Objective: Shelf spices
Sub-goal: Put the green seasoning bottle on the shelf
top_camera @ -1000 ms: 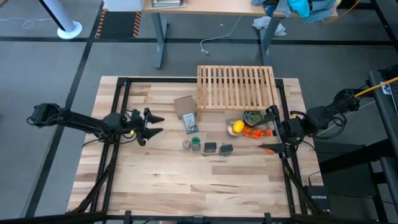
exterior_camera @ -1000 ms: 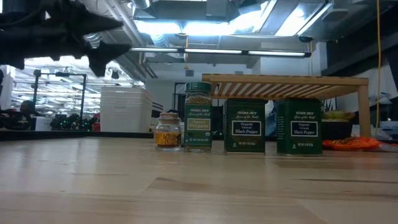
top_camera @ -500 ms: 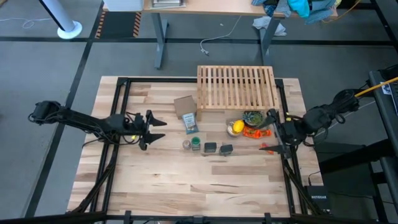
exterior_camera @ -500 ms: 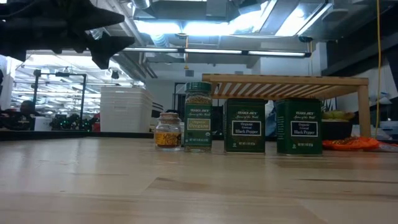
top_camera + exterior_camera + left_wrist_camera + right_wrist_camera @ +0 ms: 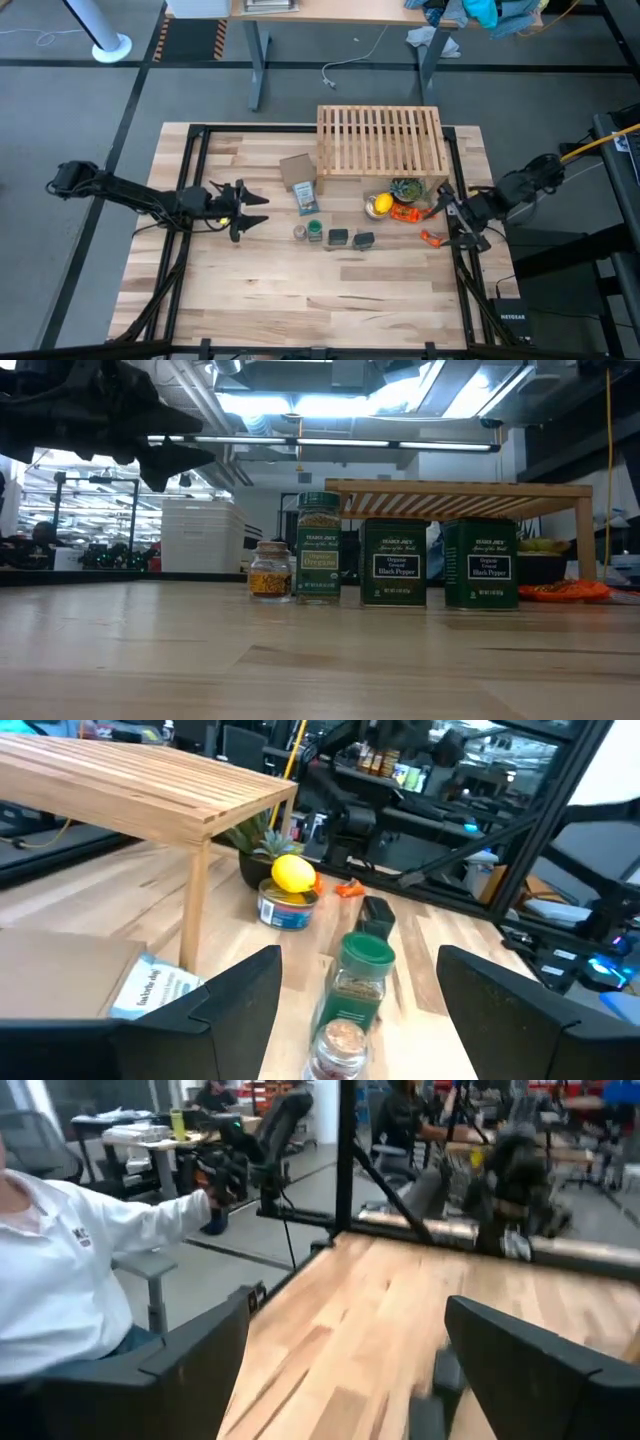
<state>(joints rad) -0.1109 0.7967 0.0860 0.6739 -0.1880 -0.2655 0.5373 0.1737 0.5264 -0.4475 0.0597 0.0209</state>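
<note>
Left wrist view: left fingers (image 5: 232, 1005) spread wide, gripping nothing, hovering above the counter (image 5: 300, 290). Straight ahead between them, lining up in a row: small clear glass jar (image 5: 340, 1048) nearest, green bottle (image 5: 359, 977) just behind it, then one dark tin (image 5: 377, 916) farther on. Beyond the fingers to one side, sitting on the counter: flat blue-and-white packet (image 5: 153, 989) beside a brown cardboard box (image 5: 60, 970), with the shelf (image 5: 150, 782) standing past them, nothing on its slats. Farther out, resting by the shelf's leg: yellow lemon (image 5: 293, 874) on a small can.

High view: left fingers (image 5: 258, 211) pointing toward the row, well apart from the jar (image 5: 299, 232), bottle (image 5: 315, 231) and both tins (image 5: 338, 237) (image 5: 363, 240). Right fingers (image 5: 452, 215) spread apart, holding nothing, coming down at the counter's right edge, near the orange item beside the lemon.
</note>
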